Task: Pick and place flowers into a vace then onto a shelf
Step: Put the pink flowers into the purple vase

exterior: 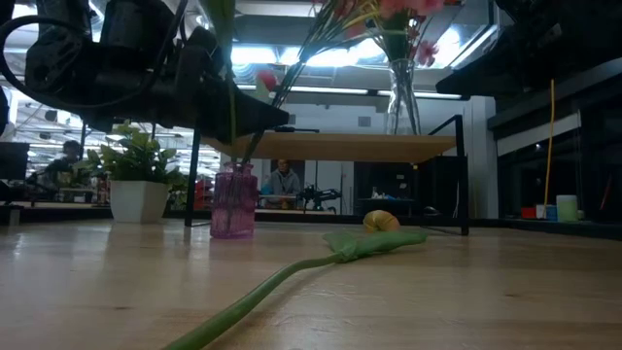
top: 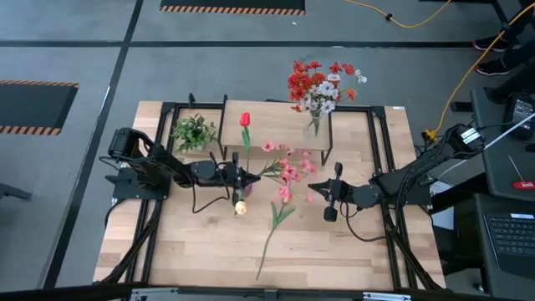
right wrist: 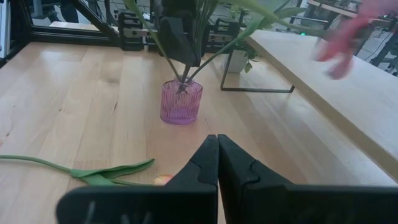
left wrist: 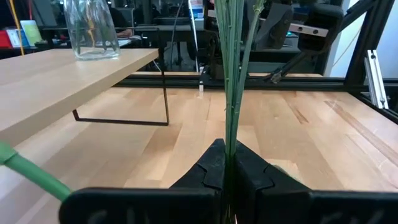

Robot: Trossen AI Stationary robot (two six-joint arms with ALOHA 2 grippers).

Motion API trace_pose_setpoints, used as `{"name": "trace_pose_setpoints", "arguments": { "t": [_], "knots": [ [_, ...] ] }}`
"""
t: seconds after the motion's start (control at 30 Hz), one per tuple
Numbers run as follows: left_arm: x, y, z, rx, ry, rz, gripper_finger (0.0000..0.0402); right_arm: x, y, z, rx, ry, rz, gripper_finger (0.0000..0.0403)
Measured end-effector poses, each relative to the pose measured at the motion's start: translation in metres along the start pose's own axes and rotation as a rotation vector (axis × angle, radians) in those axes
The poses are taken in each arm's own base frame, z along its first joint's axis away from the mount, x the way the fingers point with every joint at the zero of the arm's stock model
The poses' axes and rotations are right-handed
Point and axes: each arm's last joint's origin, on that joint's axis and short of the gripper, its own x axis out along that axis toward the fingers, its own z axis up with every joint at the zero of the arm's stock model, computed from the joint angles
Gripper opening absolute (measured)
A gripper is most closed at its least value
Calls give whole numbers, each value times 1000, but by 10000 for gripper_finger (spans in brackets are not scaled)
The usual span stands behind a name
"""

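Note:
A pink spray of flowers [top: 288, 171] stands in a small purple vase [right wrist: 181, 102] on the table in front of the shelf [top: 276, 125], leaning toward the table's right. My left gripper [left wrist: 228, 149] is just above the vase's mouth, shut on the spray's stems. A red tulip [top: 245, 121] rises from the same spot and leans toward the far edge. Another tulip [exterior: 381, 221] lies flat on the table, its long stem [top: 269, 242] running toward the near edge. My right gripper [right wrist: 217, 140] hovers shut and empty to the right of the vase, pointing at it. My left gripper pinches several thin green stems [left wrist: 231, 118] of the pink spray between its two fingers, a little above the purple vase. The fingers come in level from the table's left and lie across the stems. The stems' lower ends [right wrist: 182, 82] stand in the vase, and the blooms lean away to the right.
On the shelf's right part stands a clear glass vase [left wrist: 92, 28] with red and white flowers [top: 322, 84]. A green plant in a white pot [exterior: 136, 185] sits left of the shelf. A yellow bloom [top: 241, 207] shows just near of my left gripper. The near half of the table is bare wood apart from the stem.

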Motion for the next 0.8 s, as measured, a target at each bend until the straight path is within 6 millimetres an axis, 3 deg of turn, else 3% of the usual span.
{"name": "trace_pose_setpoints", "arguments": {
  "t": [0.8],
  "knots": [
    [-1, -3, 1, 30, -9, 5, 48, 0, 0, 0, 1, 0, 0, 1]
  ]
}}
